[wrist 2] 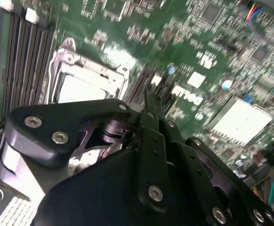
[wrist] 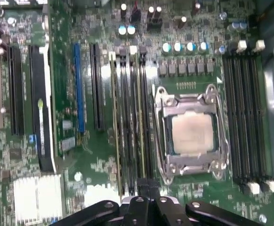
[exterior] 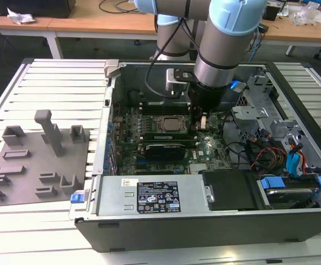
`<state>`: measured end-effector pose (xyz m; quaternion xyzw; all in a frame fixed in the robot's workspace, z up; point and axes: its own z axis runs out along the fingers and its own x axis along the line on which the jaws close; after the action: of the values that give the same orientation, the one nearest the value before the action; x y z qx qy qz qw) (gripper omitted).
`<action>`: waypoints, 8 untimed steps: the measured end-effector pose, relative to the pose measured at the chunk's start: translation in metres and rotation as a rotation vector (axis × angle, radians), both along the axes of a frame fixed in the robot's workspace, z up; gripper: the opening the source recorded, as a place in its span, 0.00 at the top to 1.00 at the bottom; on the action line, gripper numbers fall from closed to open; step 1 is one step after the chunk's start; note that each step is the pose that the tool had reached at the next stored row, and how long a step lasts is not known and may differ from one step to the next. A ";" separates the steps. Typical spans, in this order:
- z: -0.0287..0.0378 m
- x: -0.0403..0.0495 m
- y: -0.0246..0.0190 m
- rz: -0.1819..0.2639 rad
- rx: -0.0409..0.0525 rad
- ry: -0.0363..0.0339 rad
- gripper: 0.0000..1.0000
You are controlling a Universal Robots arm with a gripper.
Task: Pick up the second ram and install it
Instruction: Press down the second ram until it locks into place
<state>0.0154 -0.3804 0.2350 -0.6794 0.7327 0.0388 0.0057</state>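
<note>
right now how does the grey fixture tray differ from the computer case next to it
The grey fixture tray is a low, flat slab with small raised blocks and posts; the computer case is a deep, dark, open box. The tray's pockets look bare, while the case holds a green motherboard, cables and drives. The gripper is down inside the case, well away from the tray. Both rest on the same slatted table.

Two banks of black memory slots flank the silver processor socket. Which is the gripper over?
The bank between the silver processor socket and the blue expansion slot; the black gripper lines up with it, not the white-clipped bank.
</note>
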 end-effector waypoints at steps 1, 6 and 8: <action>-0.0001 -0.0096 0.0000 0.000 0.0001 -0.0020 0.89; -0.0034 -0.0684 -0.0001 0.000 -0.0003 -0.0109 0.89; -0.0054 -0.0779 -0.0001 0.000 -0.0005 -0.0114 0.89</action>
<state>-0.0624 -0.3805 0.2295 -0.6797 0.7326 0.0347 0.0097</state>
